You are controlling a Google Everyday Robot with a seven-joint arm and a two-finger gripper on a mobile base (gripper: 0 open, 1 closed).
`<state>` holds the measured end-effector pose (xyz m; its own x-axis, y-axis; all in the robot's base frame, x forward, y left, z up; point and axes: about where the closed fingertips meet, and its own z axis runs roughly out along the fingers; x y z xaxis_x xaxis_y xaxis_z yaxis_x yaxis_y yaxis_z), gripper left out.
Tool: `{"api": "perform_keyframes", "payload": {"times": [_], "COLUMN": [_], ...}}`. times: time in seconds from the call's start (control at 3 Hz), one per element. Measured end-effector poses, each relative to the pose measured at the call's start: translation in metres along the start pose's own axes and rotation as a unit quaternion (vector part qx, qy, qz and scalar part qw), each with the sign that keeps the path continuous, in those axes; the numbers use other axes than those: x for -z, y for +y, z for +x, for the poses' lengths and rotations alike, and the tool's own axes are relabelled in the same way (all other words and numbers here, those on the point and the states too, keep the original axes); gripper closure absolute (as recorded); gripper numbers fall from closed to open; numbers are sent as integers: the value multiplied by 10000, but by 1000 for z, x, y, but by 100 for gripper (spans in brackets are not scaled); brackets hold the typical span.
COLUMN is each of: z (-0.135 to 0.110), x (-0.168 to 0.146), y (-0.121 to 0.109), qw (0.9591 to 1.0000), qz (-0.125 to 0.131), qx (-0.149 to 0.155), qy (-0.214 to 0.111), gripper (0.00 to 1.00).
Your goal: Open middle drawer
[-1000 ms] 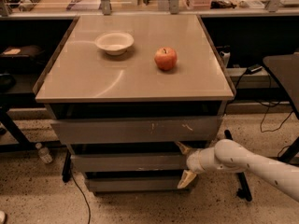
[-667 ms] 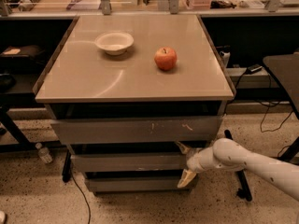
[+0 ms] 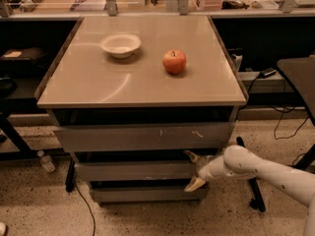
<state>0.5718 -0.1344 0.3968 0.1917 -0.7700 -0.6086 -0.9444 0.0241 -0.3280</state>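
Observation:
The cabinet shows three grey drawer fronts below its beige top. The middle drawer (image 3: 133, 171) is the plain medium-width front between the wide scratched top front (image 3: 142, 137) and the narrow bottom front (image 3: 145, 194). It stands slightly out from the cabinet. My gripper (image 3: 193, 170) comes in from the right on a white arm, at the right end of the middle drawer's front. One finger (image 3: 191, 156) lies above the front's top edge, the other (image 3: 194, 184) below its bottom edge, so the jaws straddle the front.
On the cabinet top sit a white bowl (image 3: 120, 44) and a red apple (image 3: 174, 62). A plastic bottle (image 3: 47, 161) lies on the speckled floor at left. A black table leg and cables (image 3: 253, 195) stand at right. Shelving runs behind.
The gripper and arm have shifted very slightly left along the middle drawer's front. The drawers look unchanged.

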Motion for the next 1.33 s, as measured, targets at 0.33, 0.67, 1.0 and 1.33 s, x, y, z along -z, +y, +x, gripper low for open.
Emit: {"api": "perform_keyframes", "payload": {"times": [0.33,0.67,1.0,1.33], "z": [0,-5,-9,-21], "x": [0,6,11,23], "y": [0,-3,-5,-3], "qw": [10000,10000,10000,9996], "qz": [0,0,0,226], "qx": [0,0,1,187], "qy": [0,0,0,-33], "gripper": [43,66,88,100]}}
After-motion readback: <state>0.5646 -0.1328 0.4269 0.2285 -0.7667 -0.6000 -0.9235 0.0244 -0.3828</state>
